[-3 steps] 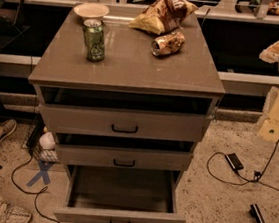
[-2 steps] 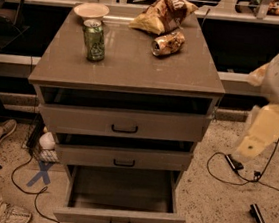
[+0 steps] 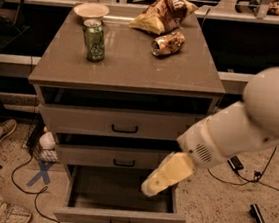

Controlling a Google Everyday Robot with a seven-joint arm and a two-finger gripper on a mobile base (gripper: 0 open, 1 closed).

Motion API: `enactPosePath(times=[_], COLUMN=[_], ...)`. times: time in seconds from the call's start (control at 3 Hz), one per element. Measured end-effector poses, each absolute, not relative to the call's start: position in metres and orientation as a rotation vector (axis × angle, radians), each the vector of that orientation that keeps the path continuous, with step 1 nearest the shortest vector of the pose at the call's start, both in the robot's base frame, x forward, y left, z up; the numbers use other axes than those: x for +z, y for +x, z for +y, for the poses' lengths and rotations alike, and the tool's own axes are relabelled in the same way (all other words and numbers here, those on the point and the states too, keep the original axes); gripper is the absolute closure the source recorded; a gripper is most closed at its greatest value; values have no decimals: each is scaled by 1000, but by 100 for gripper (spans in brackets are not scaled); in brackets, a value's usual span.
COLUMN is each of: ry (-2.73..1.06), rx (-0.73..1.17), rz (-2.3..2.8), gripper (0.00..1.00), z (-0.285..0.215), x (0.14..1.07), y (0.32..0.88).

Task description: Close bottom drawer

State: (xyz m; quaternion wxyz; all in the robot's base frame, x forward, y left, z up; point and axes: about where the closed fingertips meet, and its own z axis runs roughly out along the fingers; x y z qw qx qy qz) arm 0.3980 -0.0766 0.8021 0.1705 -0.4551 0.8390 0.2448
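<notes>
Claw [image 3: 152, 186] over right side of bottom drawer [image 3: 120, 217], drawer standing open

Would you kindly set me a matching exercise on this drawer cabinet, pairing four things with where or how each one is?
Things:
1. bottom drawer
2. green can
3. white bowl
4. gripper

Places or states:
A. at the back left edge of the cabinet top
B. hanging over the right side of the open drawer
C. pulled far out, front panel well forward of the others
D. standing upright just in front of the bowl

Pairs: 1-C, 2-D, 3-A, 4-B
</notes>
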Motion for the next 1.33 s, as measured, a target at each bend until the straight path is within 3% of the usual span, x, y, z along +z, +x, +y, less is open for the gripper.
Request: enactPosePath(times=[0.67, 1.33], ry=[-1272, -1119], rx=[737, 906], rz=[2393, 2709], gripper=[0, 0], z=[-58, -49], x=[772, 566], y=[390, 384])
